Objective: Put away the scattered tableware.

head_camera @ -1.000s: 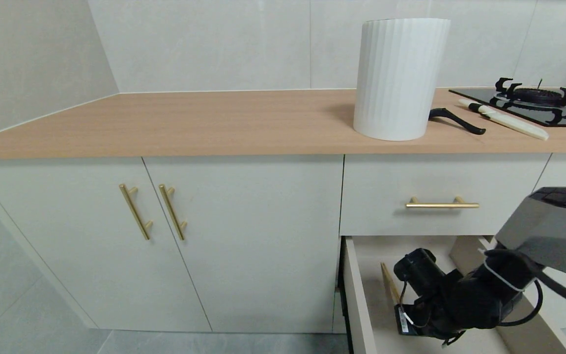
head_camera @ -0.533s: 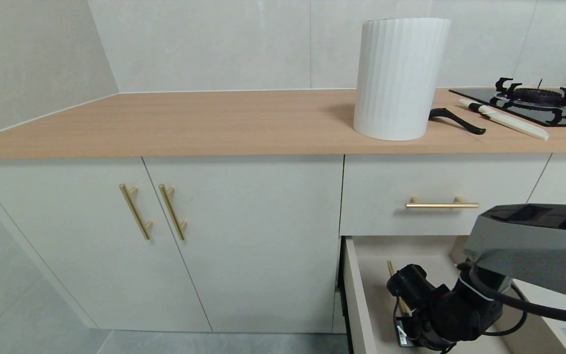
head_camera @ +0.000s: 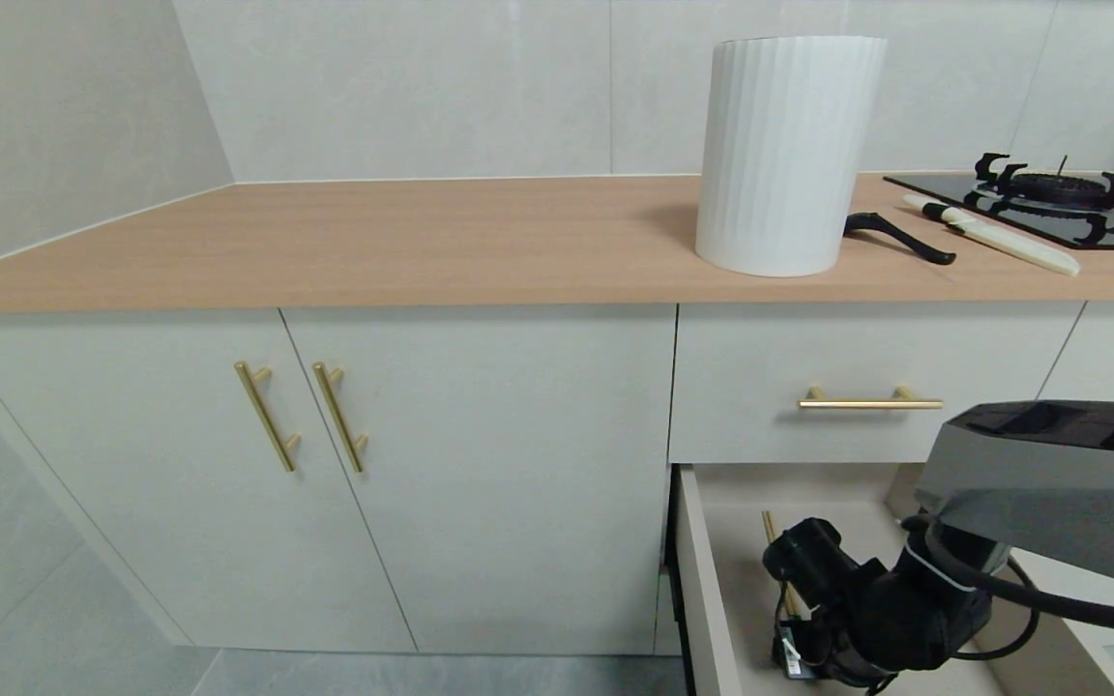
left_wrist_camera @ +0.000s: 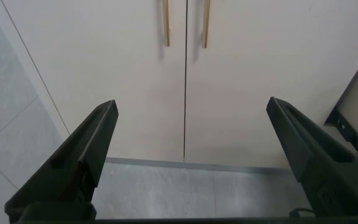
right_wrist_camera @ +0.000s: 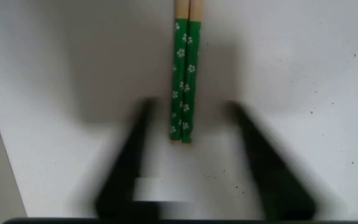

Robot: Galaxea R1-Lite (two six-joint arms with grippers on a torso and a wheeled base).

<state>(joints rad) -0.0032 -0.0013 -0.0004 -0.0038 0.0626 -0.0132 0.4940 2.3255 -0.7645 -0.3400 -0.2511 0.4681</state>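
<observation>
Head view: the right claw (head_camera: 802,570) sits low in the open drawer (head_camera: 702,580), with the chopsticks (head_camera: 769,527) on the drawer floor just past its tip.

Left wrist view: the left claw (left_wrist_camera: 191,109) is spread wide, facing cupboard doors (left_wrist_camera: 247,93).

Right wrist view: the right claw's fingers (right_wrist_camera: 132,162) are spread, and the chopsticks lie between them, apart from both.

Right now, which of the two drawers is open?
The lower drawer, pulled out with chopsticks lying inside; the upper drawer above it, with the gold handle, is shut.
</observation>
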